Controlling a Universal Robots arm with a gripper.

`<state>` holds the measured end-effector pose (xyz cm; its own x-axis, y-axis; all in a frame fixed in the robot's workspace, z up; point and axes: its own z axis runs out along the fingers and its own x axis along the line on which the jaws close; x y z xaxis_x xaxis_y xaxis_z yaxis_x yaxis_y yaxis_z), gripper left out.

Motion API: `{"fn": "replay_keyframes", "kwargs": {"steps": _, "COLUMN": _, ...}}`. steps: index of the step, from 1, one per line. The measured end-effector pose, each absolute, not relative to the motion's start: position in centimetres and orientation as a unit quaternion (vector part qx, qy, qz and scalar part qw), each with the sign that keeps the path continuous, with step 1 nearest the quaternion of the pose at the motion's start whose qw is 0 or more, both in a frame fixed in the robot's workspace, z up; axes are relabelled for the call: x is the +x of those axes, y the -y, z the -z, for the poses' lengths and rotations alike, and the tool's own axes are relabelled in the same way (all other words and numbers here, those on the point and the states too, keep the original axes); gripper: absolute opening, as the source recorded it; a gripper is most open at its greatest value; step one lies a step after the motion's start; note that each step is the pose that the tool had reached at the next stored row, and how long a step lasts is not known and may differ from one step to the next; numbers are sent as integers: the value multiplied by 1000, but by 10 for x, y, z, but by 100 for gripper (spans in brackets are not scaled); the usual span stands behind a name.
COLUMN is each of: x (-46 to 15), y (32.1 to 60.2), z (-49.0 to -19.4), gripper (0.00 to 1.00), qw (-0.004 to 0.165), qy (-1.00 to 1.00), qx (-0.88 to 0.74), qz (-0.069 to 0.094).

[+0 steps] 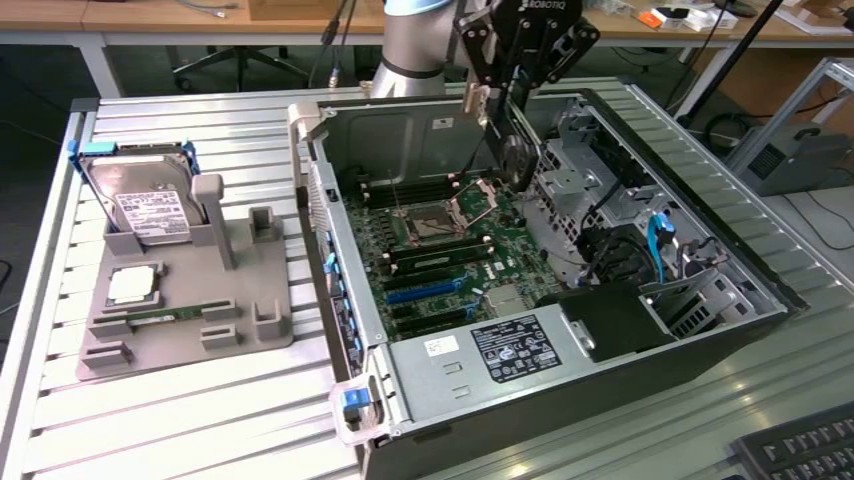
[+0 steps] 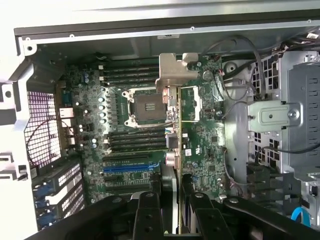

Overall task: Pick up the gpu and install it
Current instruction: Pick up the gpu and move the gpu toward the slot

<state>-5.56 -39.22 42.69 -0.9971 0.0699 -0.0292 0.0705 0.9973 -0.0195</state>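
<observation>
ROBOTIQ in white on the end effector (image 1: 497, 100); power supply label (image 1: 523, 348) print unreadable.

The gpu (image 1: 515, 155) was a dark matt card with a bare silvery metal bracket (image 2: 172, 70). The gripper (image 1: 497, 95) looked matt black. The computer case (image 1: 324, 215) was smooth grey sheet metal, the motherboard (image 1: 461, 255) green and faintly glossy. The table (image 1: 200, 130) was ribbed pale metal, the tray (image 1: 267, 285) matt grey plastic. The hard drive (image 1: 150, 205) was silvery metal under a white paper label.

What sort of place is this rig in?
Probably a robotics lab bench: open PC tower on a slatted aluminium table, grey parts fixture beside it, wooden desks behind.
</observation>
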Motion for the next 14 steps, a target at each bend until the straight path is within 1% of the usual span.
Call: {"fn": "replay_keyframes", "kwargs": {"steps": 14, "x": -26, "y": 393, "z": -421, "gripper": 27, "qw": 14, "qy": -1000, "qx": -7, "qz": 11}}
